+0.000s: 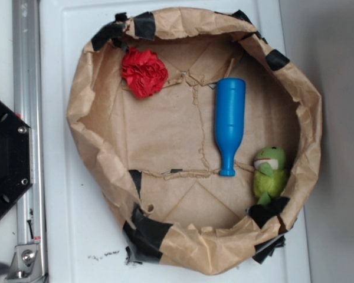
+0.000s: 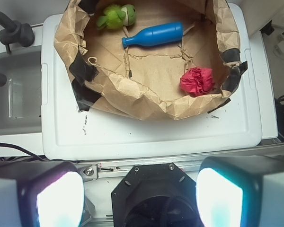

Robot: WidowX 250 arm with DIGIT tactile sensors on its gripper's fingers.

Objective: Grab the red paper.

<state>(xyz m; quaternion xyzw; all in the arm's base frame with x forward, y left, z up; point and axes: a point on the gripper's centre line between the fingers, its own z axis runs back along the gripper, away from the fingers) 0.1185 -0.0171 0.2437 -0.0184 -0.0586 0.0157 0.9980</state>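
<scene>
Red paper (image 1: 144, 72) at eleven o'clock inside brown paper nest (image 1: 94, 71), blue bottle (image 1: 229, 124) at two o'clock, untouched; gripper (image 2: 139, 196) spread wide, far off; approach step, next needing reach over rim, then descent.

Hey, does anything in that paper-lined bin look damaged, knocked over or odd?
The blue bottle lies on its side, and the brown paper lining is torn along its seams. The red paper sits intact near the wall.

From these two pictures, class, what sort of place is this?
Probably a robot test bench: a taped brown-paper bin on a white board holds a crumpled red paper wad, a blue plastic bottle and a green plush frog.
</scene>
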